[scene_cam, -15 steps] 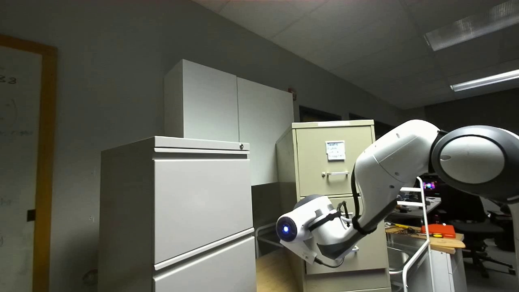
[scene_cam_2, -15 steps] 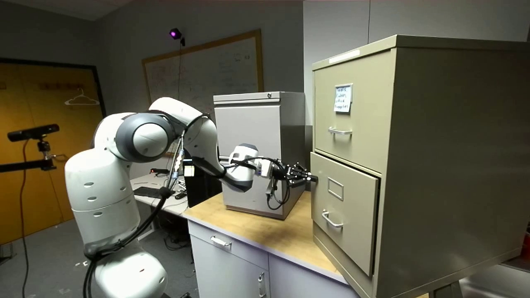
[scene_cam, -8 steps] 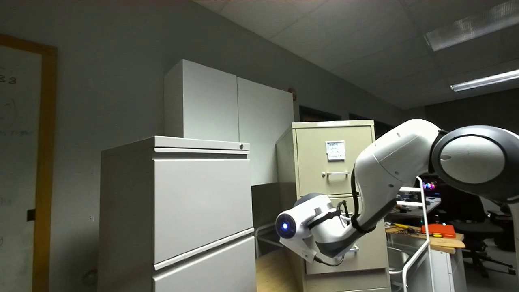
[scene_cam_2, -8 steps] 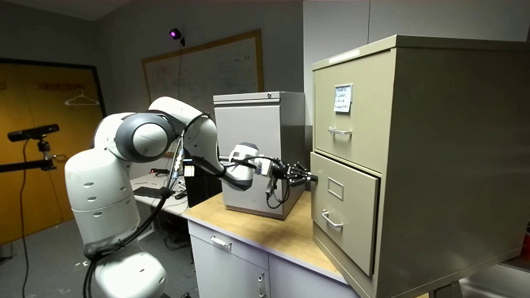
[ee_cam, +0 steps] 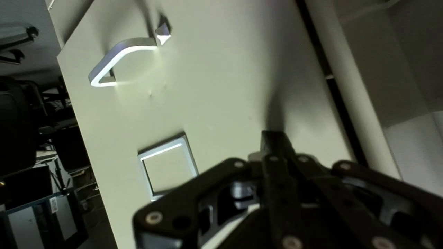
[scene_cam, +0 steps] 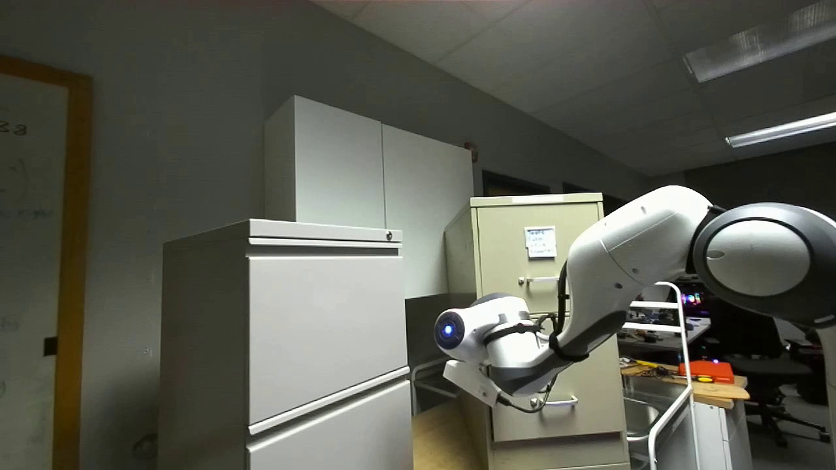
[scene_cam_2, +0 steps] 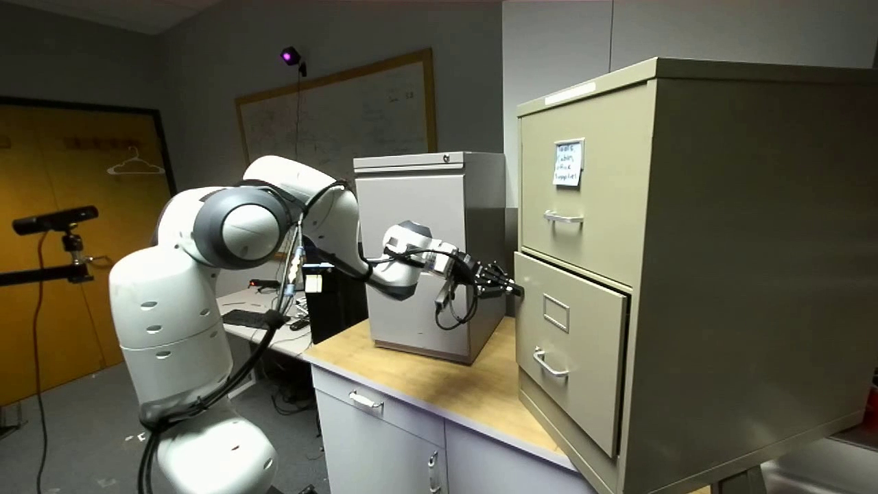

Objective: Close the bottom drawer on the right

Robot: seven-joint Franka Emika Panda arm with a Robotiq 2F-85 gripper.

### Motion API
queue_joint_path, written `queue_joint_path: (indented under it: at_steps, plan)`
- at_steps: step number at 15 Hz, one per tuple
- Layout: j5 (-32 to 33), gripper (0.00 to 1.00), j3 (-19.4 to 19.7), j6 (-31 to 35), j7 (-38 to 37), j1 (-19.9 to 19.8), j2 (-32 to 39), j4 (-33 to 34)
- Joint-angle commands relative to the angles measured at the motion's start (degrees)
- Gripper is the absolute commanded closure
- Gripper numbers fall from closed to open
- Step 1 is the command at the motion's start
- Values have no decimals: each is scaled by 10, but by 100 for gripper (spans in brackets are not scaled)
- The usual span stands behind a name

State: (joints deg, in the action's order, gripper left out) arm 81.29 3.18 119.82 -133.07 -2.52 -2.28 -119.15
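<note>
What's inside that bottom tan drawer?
Only a thin dark gap shows at the edges of the bottom drawer. Its front covers the inside, so I can't tell if anything's in there.

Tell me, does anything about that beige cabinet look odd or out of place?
Yes: the bottom drawer isn't quite shut. A dark gap shows along its top and one side, while the upper drawer looks flush.

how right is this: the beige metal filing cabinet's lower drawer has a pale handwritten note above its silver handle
Not quite: the pale handwritten note is on the beige metal upper drawer, above its silver handle, as both exterior views show.
</note>
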Motion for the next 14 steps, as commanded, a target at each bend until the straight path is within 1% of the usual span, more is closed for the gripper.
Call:
queue_joint_path:
  at_steps: [1, 7, 11, 14]
  plan:
    - [9, 100, 4, 22, 42, -6, 51, 87]
    - [5, 100, 5, 16, 61, -6, 57, 97]
    - [-28, 100, 5, 20, 90, -5, 47, 94]
    - [-57, 100, 4, 36, 119, -4, 28, 81]
